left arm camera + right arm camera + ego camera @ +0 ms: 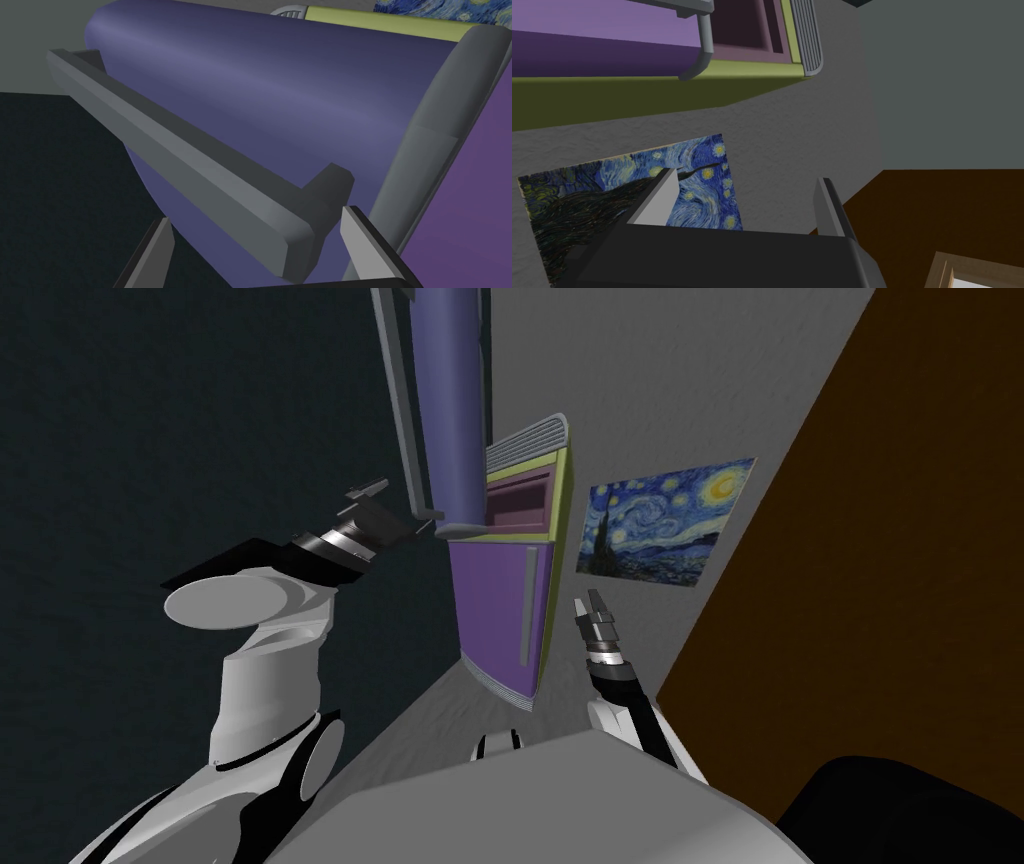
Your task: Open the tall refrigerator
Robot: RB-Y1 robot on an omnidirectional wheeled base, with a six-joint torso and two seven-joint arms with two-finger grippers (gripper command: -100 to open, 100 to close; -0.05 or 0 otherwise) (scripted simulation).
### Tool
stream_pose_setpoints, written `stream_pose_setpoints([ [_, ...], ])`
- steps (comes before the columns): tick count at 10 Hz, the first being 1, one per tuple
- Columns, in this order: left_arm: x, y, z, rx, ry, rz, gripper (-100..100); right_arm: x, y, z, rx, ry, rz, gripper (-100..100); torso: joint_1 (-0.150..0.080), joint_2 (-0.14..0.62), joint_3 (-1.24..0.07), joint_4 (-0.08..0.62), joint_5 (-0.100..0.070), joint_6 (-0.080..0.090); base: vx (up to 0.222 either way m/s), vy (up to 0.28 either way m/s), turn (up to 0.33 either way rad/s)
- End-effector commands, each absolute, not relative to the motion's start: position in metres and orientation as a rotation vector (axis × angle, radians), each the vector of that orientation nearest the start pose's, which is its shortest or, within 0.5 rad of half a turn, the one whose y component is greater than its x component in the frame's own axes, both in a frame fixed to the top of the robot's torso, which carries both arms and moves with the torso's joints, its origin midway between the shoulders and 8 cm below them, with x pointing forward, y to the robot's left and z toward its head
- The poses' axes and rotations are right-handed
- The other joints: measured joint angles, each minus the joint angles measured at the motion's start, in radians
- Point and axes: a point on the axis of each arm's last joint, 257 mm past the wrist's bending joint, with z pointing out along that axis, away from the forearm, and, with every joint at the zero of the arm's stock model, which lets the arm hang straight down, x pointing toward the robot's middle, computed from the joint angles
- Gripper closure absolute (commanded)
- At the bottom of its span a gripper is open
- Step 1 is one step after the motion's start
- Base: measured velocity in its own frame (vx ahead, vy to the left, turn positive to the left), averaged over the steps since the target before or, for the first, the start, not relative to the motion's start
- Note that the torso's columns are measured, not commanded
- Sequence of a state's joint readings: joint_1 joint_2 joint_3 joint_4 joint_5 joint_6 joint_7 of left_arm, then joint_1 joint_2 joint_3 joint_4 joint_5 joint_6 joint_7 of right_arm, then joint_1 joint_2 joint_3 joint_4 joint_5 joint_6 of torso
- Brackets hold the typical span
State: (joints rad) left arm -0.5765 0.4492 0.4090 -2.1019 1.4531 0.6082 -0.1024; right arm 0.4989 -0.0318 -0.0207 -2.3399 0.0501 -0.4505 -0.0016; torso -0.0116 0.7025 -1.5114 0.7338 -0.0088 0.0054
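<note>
The tall refrigerator [495, 598] has purple fronts and yellow-green sides. Its upper door [450, 398], curved and blue-purple, is swung out from the body, so the dark compartment [520, 500] behind it shows. A long grey handle [395, 398] runs along that door. My left gripper [368, 491] is at the handle's lower end. In the left wrist view the handle [190, 160] lies between the open fingers [357, 240] of that gripper [257, 240], with a gap on each side. My right gripper [592, 606] hangs open and holds nothing, to the right of the lower door [490, 608].
A starry-night painting [665, 518] hangs on the grey wall right of the refrigerator, behind the right gripper [742, 200]. A brown panel [880, 588] stands further right. A dark wall [150, 418] is at the left. The lower door's grey handle [704, 45] shows in the right wrist view.
</note>
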Motion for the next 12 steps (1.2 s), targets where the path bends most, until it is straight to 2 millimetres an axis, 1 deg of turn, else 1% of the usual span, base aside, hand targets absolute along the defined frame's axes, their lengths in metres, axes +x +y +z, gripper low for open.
stream_pose_setpoints([
  [1, 0.442, 0.218, 0.296, -0.617, 0.913, -2.373, 100, 0.34, -0.275, 0.042, 0.593, 0.656, 1.254, 0, -0.001, 0.0, -0.001, -0.001, -0.001, 0.002, 0.005, -0.034, -0.004],
  [5, 0.442, 0.218, 0.296, -0.617, 0.913, -2.373, 100, 0.34, -0.275, 0.042, 0.593, 0.656, 1.254, 0, 0.016, 0.003, 0.001, 0.002, 0.006, -0.002, -0.001, -0.01, -0.009],
  [6, 0.433, 0.191, 0.286, -0.607, 1.019, -2.402, 100, 0.34, -0.275, 0.042, 0.593, 0.656, 1.254, 0, 0.019, 0.004, 0.002, 0.001, 0.007, -0.003, -0.011, 0.114, -0.017],
  [8, 0.423, 0.182, 0.288, -0.583, 1.059, -2.424, 100, 0.34, -0.275, 0.042, 0.592, 0.657, 1.254, 0, 0.028, 0.013, 0.013, 0.0, 0.013, -0.006, 0.017, 0.211, -0.036],
  [12, 0.403, 0.163, 0.292, -0.533, 1.142, -2.461, 100, 0.34, -0.275, 0.042, 0.593, 0.657, 1.254, 0, 0.014, 0.008, 0.009, -0.003, 0.008, -0.003, 0.043, 0.183, -0.01],
])
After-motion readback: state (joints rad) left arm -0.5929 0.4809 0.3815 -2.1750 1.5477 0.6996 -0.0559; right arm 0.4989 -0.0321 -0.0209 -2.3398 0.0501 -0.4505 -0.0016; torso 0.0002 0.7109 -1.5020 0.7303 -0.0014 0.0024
